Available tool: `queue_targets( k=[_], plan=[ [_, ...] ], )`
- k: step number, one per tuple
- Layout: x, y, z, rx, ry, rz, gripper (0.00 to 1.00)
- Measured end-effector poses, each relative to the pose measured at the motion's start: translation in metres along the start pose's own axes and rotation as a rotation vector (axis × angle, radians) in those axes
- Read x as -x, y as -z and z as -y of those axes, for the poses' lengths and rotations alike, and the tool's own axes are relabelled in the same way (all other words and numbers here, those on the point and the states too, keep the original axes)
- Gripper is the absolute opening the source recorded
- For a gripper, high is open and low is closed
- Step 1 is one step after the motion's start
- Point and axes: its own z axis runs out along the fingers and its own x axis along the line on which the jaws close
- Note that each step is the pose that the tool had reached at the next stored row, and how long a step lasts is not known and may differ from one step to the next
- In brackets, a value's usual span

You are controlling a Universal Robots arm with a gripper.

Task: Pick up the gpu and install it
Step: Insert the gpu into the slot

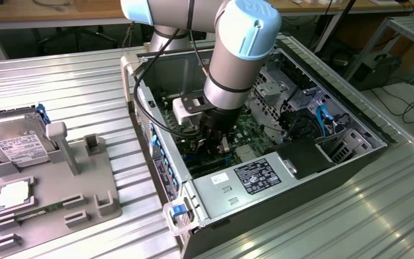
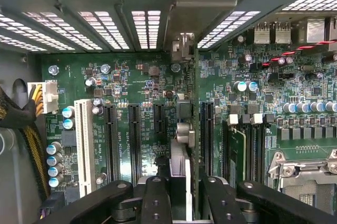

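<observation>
- The claw sits deep in the computer case, its fingertips masked by the arm's own wrist in the exterior view.
- The gpu appears edge-on as a narrow strip (its faces unseen), its near end covered by the claw's black fingers.
- The hard drive is cut by the exterior view's left edge.
</observation>
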Motion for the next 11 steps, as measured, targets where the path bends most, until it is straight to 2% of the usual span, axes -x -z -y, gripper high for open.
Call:
queue_targets(
  k=[6,7,8,9,10,11],
  plan=[
    [0.0,0.0,0.0,-0.0001,0.0,0.0001,0.28],
    [0.0001,-0.0001,0.0,-0.0005,0.0,0.0009,0.28],
    [0.0004,-0.0016,0.0,-0.0021,0.0,0.0044,0.29],
    [0.0002,-0.0005,-0.0001,-0.0012,0.0,0.0014,0.29],
    [0.0002,-0.0003,0.0,-0.0013,0.0,0.001,0.35],
    [0.0001,0.0007,-0.0001,-0.0004,0.0,-0.001,0.35]
  ],
)
